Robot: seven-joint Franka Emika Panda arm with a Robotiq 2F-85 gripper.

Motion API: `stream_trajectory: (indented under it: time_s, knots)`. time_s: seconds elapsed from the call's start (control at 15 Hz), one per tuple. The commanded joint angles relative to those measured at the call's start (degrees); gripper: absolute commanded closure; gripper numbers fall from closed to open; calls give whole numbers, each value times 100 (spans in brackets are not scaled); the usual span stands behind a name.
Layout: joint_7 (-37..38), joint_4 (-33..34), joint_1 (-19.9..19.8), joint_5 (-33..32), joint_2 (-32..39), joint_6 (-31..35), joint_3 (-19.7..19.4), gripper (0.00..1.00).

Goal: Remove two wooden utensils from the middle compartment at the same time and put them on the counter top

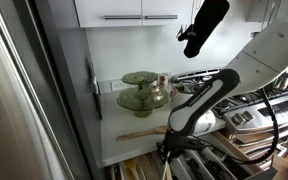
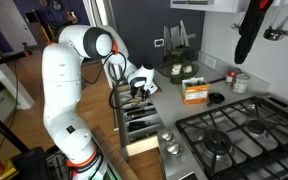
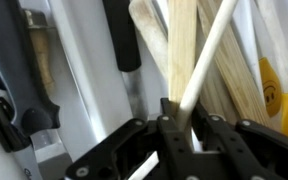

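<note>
My gripper (image 3: 184,122) is over the open drawer (image 2: 140,126) and is shut on the two wooden utensils (image 3: 184,40): a flat pale tan handle and a round pale one pass between its fingers. Their narrow handles extend past the jaws, over the middle compartment (image 3: 142,98) with its pale dividers. In both exterior views the gripper (image 1: 167,150) (image 2: 136,92) hangs at the drawer by the front edge of the white counter top (image 1: 119,115). A wooden piece (image 1: 139,133) lies on the counter just back from that edge, beside the gripper.
Black-handled utensils (image 3: 24,90) lie in the slots beside the wooden ones. Green glass stands (image 1: 142,95) sit at the back of the counter. A steel gas hob (image 2: 234,135), an orange box (image 2: 195,92) and a black mitt hanging overhead (image 1: 204,25) are nearby.
</note>
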Motion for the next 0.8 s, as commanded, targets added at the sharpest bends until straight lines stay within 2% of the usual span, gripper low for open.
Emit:
stream_trajectory:
  time_s: [0.0, 0.27, 0.4, 0.6, 0.73]
  knots:
    - [680, -425, 172, 306, -303, 195, -85, 94]
    - [1358, -853, 213, 386, -511, 102, -115, 94]
    - [1465, -1073, 126, 785, -668, 96, -1, 94]
    - [1280, -1312, 34, 1873, -979, 136, 140, 94]
    - [1299, -1501, 123, 2315, -1243, 132, 95, 94]
